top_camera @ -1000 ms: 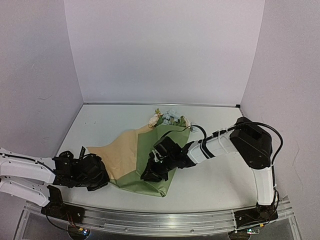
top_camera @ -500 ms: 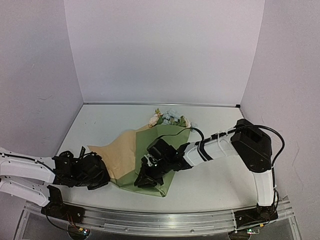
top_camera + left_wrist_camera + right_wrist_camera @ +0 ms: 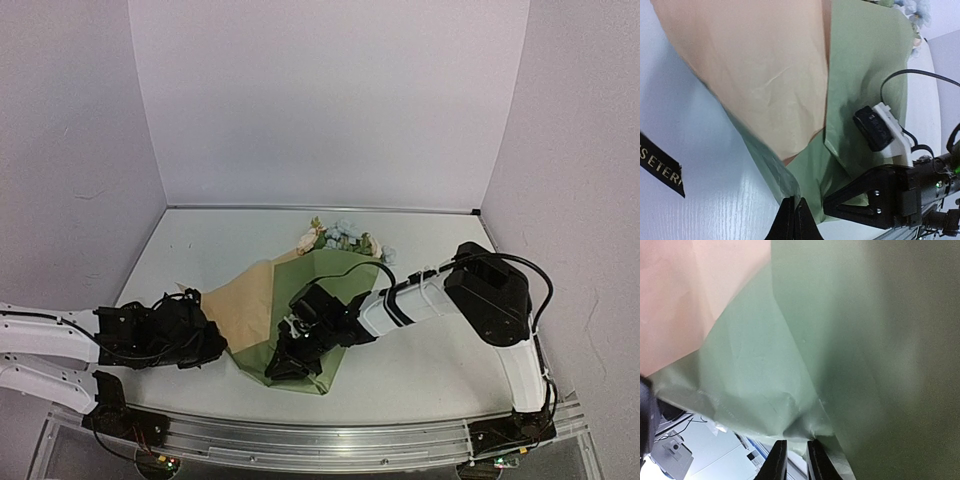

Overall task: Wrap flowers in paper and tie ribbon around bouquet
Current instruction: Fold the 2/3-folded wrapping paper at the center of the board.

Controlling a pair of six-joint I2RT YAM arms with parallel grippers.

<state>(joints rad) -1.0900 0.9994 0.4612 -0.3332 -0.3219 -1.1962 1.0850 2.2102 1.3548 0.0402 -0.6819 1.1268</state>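
The paper (image 3: 340,285) lies across the middle of the table, its green face folded over its tan face (image 3: 250,300). The flowers (image 3: 340,238) stick out of its far end, blooms only. My left gripper (image 3: 213,346) is shut on the paper's near-left edge; the left wrist view shows its jaws (image 3: 794,204) pinching that thin green edge. My right gripper (image 3: 277,367) sits at the near corner of the green flap, and its jaws (image 3: 795,452) stand a narrow gap apart with the puckered paper (image 3: 840,315) at their tips. A black ribbon (image 3: 662,167) end with pale lettering lies on the table left of the paper.
White walls close in the table on the left, back and right. The metal rail (image 3: 330,440) runs along the near edge, just below both grippers. The right arm's cable (image 3: 385,262) loops over the green paper.
My right gripper has moved left and toward the near edge. My left gripper has shifted slightly right, still on the paper's edge.
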